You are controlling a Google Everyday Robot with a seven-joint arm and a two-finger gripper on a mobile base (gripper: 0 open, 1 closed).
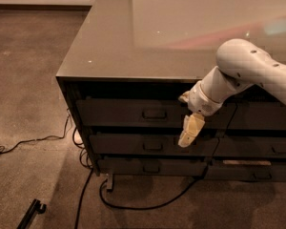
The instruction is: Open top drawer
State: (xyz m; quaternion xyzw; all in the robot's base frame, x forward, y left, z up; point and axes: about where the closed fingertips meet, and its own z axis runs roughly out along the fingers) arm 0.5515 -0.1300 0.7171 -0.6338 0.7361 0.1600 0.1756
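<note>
A dark cabinet stands on the brown carpet [28, 80], its glossy surface [148, 37] catching pale reflections. The top drawer [114, 112] sits just under that surface in the left-hand stack, its front in line with the frame and its small metal handle [154, 113] at the centre. Below it are a middle drawer [128, 144] and a bottom drawer [133, 166], each with a similar handle. The white arm [248, 70] reaches in from the right, and its pale yellowish gripper [190, 130] hangs tip-down in front of the right end of the top drawer, to the right of the handle and apart from it, with its tip over the middle drawer's front. The gripper is spread fully open. To the right is a second stack of drawers [262, 116]. Black cables [133, 206] trail across the carpet below the cabinet, and a small black object [31, 213] lies at the lower left.
</note>
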